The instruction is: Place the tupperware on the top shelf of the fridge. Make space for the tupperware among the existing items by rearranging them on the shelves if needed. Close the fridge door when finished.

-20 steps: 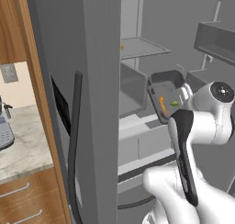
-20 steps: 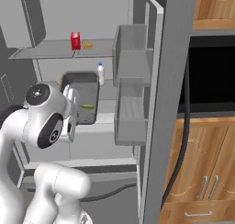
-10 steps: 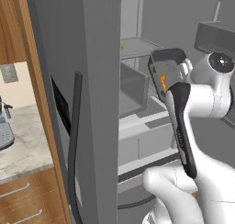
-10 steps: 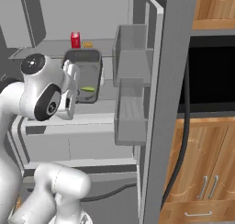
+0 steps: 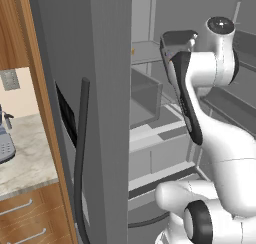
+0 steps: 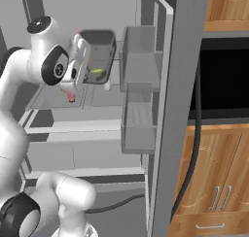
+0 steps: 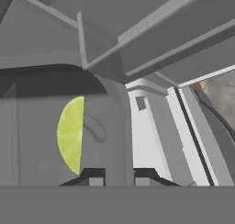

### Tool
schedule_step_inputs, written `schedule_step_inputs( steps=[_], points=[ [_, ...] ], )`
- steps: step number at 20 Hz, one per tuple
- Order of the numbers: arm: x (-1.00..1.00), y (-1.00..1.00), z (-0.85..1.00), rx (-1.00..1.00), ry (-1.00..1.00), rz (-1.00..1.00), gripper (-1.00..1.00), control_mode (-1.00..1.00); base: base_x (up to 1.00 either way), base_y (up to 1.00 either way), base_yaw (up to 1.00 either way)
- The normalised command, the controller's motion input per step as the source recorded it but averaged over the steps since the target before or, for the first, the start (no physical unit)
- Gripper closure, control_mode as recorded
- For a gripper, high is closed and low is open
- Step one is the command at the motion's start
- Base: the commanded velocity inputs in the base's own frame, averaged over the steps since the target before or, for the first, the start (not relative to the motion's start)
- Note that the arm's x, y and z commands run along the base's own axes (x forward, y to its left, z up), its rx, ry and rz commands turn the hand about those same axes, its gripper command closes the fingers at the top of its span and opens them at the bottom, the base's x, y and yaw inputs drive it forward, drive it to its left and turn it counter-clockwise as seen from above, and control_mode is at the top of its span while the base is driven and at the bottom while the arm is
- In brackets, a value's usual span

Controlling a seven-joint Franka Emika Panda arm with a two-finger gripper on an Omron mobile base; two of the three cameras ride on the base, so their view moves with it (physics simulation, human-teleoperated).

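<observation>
Inside the open fridge, the gripper pinches the wall of the tub, held high near the top shelf; it seems light, rigid, lidless, so it needs level carrying.

Flat even light (rendered), soft shadows, sharp.

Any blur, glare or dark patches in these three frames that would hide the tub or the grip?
Left base view: sharp, flat light, no glare; the arm covers most of the tupperware. Right base view: evenly lit, tub and gripper clear. Hand view: soft and dim, tub wall close up; a green food piece is the one bright spot.
</observation>
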Motion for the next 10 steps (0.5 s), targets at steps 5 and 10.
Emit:
schedule_step_inputs(
  steps=[5,10],
  points=[
    [0.63,-0.01,0.27,0.0,0.02,-0.03,1.0,-1.0,0.0,0.0,0.0],
    [0.7,-0.19,-0.02,0.0,-0.01,0.0,1.0,-1.0,0.0,0.0,0.0]
  ],
)
